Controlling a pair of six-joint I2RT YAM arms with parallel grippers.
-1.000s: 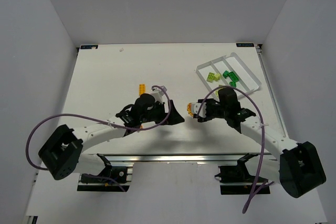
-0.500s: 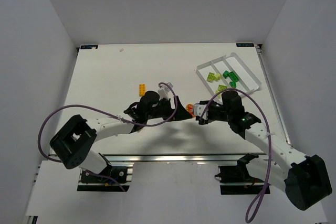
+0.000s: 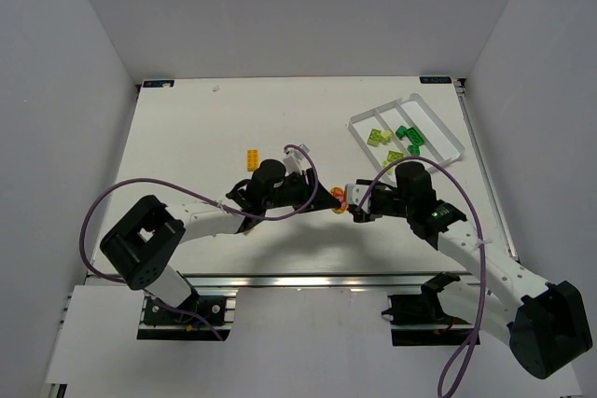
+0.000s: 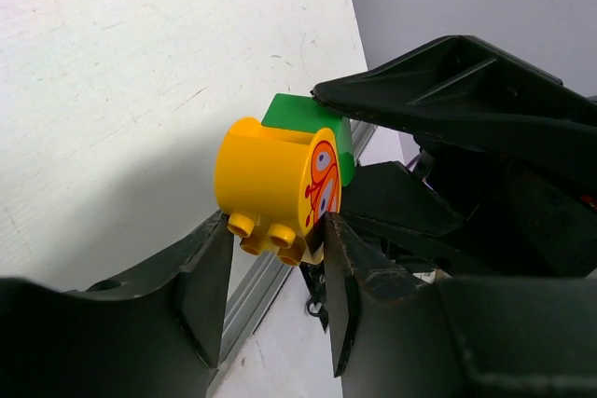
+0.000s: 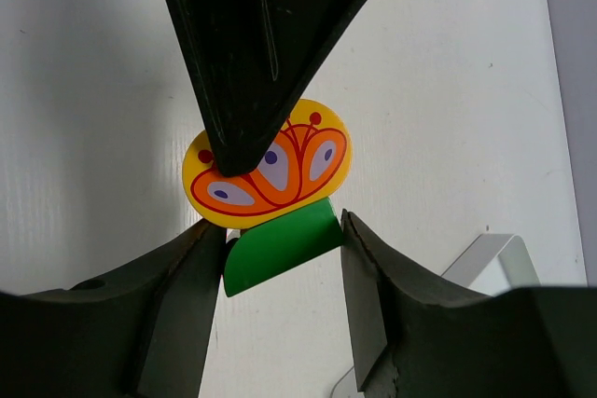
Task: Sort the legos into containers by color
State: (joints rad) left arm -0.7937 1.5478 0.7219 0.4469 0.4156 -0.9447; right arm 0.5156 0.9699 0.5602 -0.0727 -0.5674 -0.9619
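Legos [image 3: 338, 196] are partly sorted: midtable, the left gripper [image 4: 272, 258] clamps the round orange piece [image 4: 275, 184] while the right gripper [image 5: 278, 267] pinches the green brick [image 5: 280, 244] joined to it. Beyond, one orange brick [image 3: 251, 157] lies loose; farther, the tray [image 3: 437, 124] holds green bricks [image 3: 409, 135] and lime bricks [image 3: 377, 136].

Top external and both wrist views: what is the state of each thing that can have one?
left gripper, shut on the round orange piece.
right gripper, shut on the green brick.
round orange piece, joined to that green brick.
tray, several bricks inside.
orange brick, lying loose, ungripped.
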